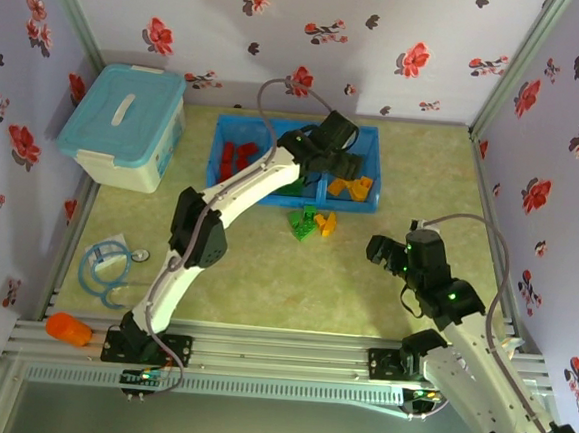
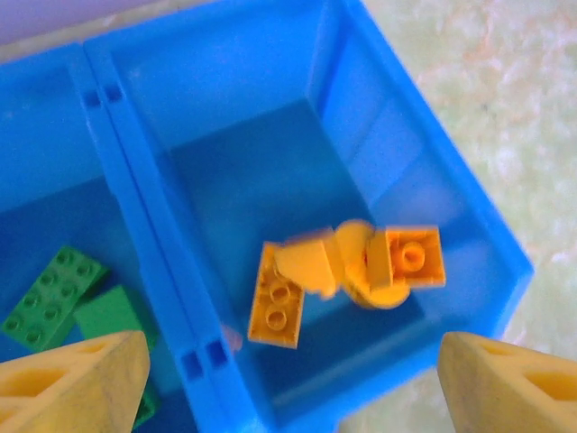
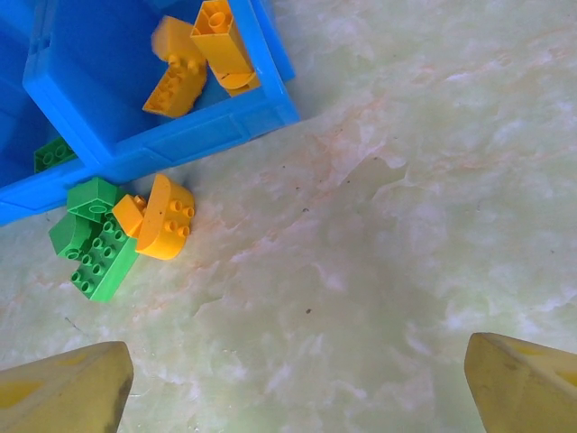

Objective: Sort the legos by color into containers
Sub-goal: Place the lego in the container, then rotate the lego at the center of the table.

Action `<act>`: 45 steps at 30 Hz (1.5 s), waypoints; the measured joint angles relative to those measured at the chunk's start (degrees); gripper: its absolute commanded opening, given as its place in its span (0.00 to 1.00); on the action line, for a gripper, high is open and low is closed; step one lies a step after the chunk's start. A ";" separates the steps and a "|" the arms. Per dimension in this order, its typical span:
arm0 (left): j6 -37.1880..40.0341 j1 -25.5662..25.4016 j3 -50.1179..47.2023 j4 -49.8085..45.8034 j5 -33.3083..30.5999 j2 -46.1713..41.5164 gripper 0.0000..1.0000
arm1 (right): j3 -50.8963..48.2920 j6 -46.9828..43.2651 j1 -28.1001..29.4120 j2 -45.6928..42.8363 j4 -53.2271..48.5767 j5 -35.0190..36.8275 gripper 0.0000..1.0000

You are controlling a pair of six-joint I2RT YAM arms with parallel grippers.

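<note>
The blue tray lies toward the far side of the bench, with a pale blue lidded tub standing apart on its left in the top view. Compartments as seen from above: red legos at the left end, green legos in the middle, yellow-orange legos at the right end. The left arm reaches over the tray, and the left pincer hangs above the right-end compartment. It is released: in its wrist view the fingertips stand wide apart with nothing between them, and several yellow-orange pieces lie heaped on the compartment floor below, partly blurred. Outside the tray, loose green legos and loose yellow-orange legos sit on the bench just beside the tray's near wall, touching one another in one small cluster. The right pincer is also released, its jaws spread wide and holding nothing. It hangs over bare bench surface, near the loose cluster but apart from it, on the cluster's right in the top view
</note>
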 measured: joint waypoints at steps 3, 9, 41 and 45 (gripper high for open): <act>0.22 -1.05 -11.02 2.67 -0.02 -7.45 0.83 | -0.02 0.02 0.00 0.55 0.04 -0.50 0.95; -0.31 -2.45 -31.36 10.12 -0.07 -24.74 0.81 | -0.24 -0.02 0.00 4.50 0.96 -2.64 0.93; -17.94 -3.98 -91.12 23.10 -4.81 -65.64 0.72 | 17.18 -2.40 7.52 51.06 16.59 -7.69 0.58; -19.28 -4.22 -92.87 22.67 -5.44 -67.93 0.72 | 20.61 -2.49 7.69 56.24 16.83 -7.80 0.57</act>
